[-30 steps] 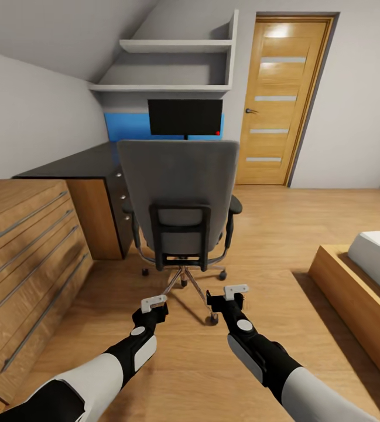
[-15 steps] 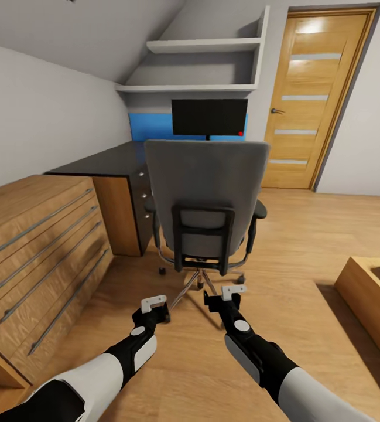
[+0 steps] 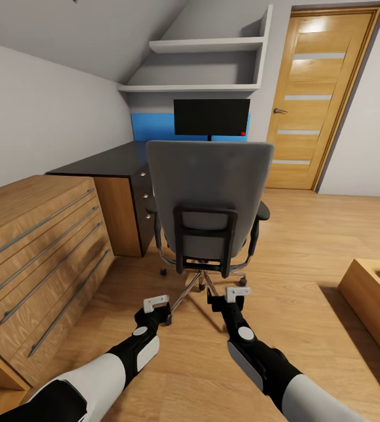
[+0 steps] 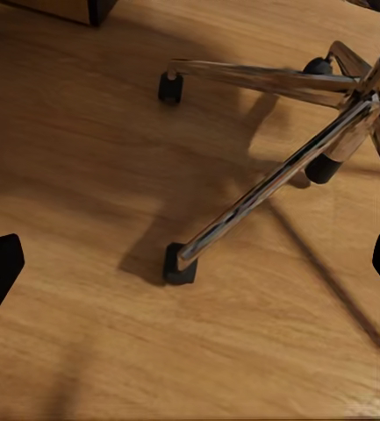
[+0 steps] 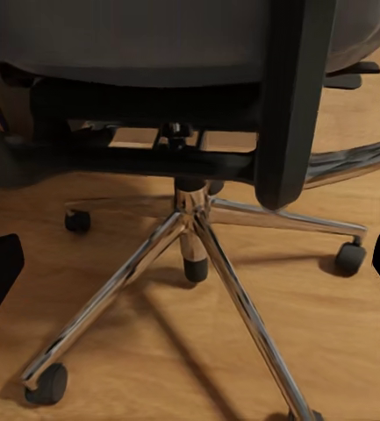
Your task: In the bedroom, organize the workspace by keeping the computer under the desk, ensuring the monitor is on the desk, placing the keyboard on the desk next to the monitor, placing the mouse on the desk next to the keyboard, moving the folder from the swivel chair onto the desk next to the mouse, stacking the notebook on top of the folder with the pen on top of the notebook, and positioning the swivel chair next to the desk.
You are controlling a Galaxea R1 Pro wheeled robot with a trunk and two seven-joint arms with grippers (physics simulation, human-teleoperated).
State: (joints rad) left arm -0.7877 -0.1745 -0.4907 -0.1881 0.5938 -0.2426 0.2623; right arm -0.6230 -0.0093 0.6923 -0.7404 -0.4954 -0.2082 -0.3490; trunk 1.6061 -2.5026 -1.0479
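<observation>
- Both of my grippers are empty and stand open: the left gripper and the right gripper hover low over the wooden floor, just short of the grey upholstered swivel chair with its tall back and black armrests. In each wrist view the dark fingertips sit far apart at the frame edges with nothing between them.
- Nearest the chair's chrome five-star base, my left wrist camera looks down on one chrome spoke and its black caster; my right wrist camera looks under the seat at the hub.
- I face the chair's back, so its seat is hidden from me; I cannot tell whether the blue folder lies there.
- Beyond the chair stands the long desk with a glossy black top and blue back panel, and on it, behind the chair, the wide thin black monitor.
- Left of the chair sits a wooden drawer chest; right of the monitor, a wooden door.
- My judgement: I am at the approach step, with the chair the first thing to handle. Next I should get round or turn the chair to see its seat, keeping my arms clear of the spokes and casters.
</observation>
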